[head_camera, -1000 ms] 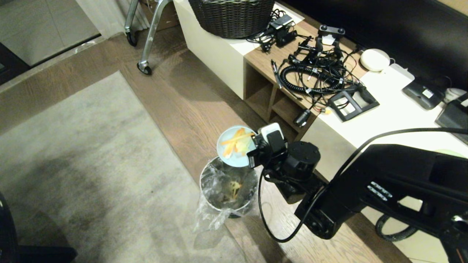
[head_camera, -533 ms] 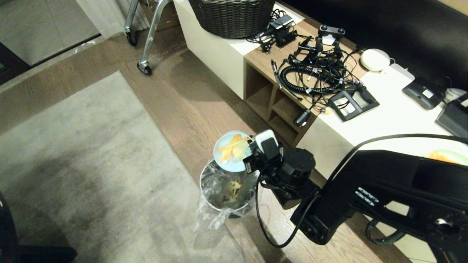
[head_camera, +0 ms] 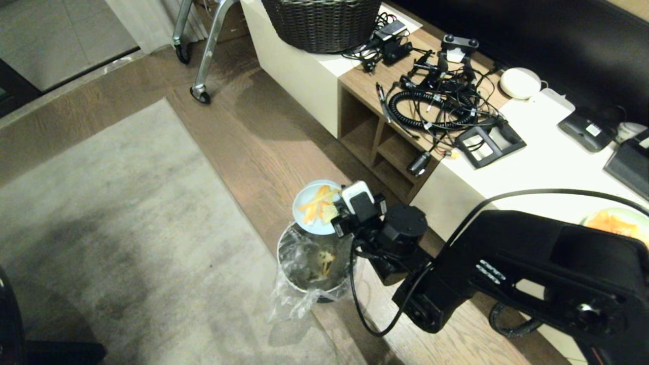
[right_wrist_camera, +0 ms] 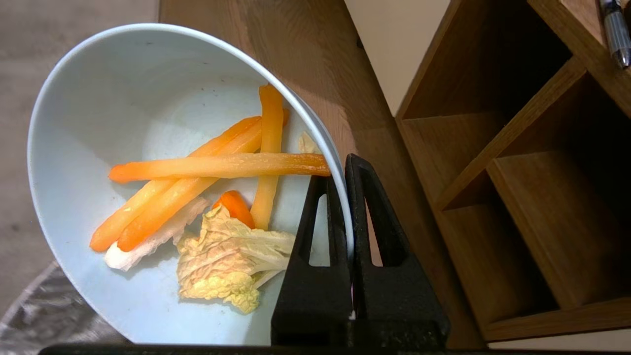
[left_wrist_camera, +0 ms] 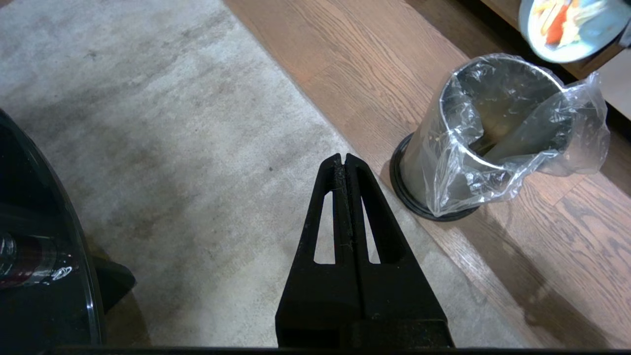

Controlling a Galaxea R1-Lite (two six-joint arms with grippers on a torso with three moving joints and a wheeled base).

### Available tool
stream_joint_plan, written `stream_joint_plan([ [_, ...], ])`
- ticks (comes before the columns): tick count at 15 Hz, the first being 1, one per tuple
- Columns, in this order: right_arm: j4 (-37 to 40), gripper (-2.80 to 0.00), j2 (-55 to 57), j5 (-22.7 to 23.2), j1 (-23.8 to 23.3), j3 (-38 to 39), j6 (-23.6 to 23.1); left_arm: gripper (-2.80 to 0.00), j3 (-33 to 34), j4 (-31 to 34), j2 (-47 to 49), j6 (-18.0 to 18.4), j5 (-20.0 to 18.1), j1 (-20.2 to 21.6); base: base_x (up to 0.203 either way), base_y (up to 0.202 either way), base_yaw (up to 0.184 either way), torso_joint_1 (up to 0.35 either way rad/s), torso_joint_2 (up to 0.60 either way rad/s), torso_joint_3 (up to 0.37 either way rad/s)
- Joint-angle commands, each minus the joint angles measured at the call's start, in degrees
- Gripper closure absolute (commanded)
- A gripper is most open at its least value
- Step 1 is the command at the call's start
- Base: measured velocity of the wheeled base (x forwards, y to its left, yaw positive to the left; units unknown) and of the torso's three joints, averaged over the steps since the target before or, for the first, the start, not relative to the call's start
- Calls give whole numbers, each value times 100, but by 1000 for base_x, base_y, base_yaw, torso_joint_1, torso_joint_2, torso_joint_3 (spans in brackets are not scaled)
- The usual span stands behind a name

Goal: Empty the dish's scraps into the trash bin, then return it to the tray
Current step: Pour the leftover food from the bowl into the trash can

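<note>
1. Right gripper (head_camera: 338, 219) clamping the near rim of the dish (head_camera: 313, 207), 1 finger inside the wall and 1 outside, jaws pinched almost together on the thin rim.
2. Holding the dish tilted, mouth turned partly sideways, hanging over the far edge of the trash bin (head_camera: 315, 263) rather than over its centre.
3. Carrying the scraps (right_wrist_camera: 207, 197) inside: orange strips and a pale leafy piece, lying low in the bowl, none spilling yet by the look of it.
4. Lying just below and slightly nearer the robot than the bowl: the lined bin mouth; judging that tipping further calls for rolling the open side down toward that opening.
5. Resting idle over the rug (left_wrist_camera: 148, 123), well apart from the bin: left gripper (left_wrist_camera: 343, 162), fingers pressed together, empty.
6. Not showing the tray in any view.
</note>
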Motion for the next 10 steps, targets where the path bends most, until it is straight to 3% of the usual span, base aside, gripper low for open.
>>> stream_joint_plan([
  [1, -274, 0, 90, -9, 2, 14, -222, 0, 0, -2, -2, -1, 4, 0, 0, 0, 0, 0, 0, 0],
  [10, -274, 0, 173, -9, 2, 23, -1537, 0, 0, -2, -2, -1, 4, 0, 0, 0, 0, 0, 0, 0],
])
